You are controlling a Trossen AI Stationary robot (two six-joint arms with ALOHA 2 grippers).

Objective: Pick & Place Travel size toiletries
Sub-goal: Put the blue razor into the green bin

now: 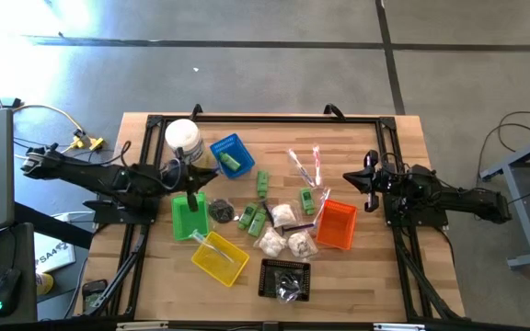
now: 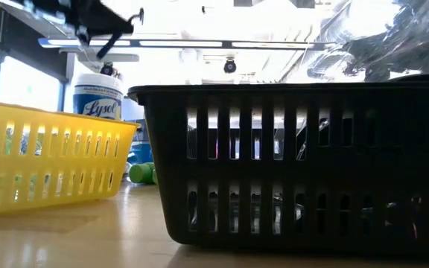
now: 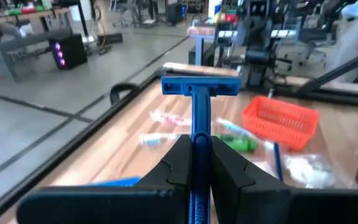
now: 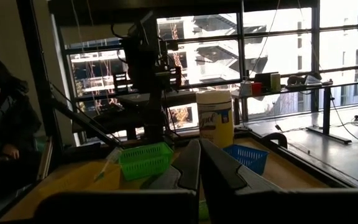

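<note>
My left gripper [image 3: 197, 146] is shut on a blue razor [image 3: 201, 93]. It hovers at the table's left [image 1: 190, 176], just beyond the green basket [image 1: 190, 216]. Mid-table lie green bottles [image 1: 262, 182], white puffy packets [image 1: 283, 213] and clear-wrapped sticks [image 1: 304, 165], all flat on the wood. My right gripper [image 4: 199, 158] waits shut and bare at the table's right [image 1: 357, 179]. My left gripper pinches the razor's blue handle [image 3: 199, 127] between its two fingers. The fingers run nearly level, pointing toward the table's right, and the handle lies along them. The razor's head [image 3: 201, 86] sticks out past the fingertips, crosswise, and the razor is lifted clear of the table.
A white jar [image 1: 182, 136] and a blue basket [image 1: 231, 154] stand at the far left. A yellow basket [image 1: 219, 257] and a black basket [image 1: 285, 279] sit near the front edge. An orange basket [image 1: 337, 223] stands right of centre. A black frame rail [image 1: 265, 119] borders the table.
</note>
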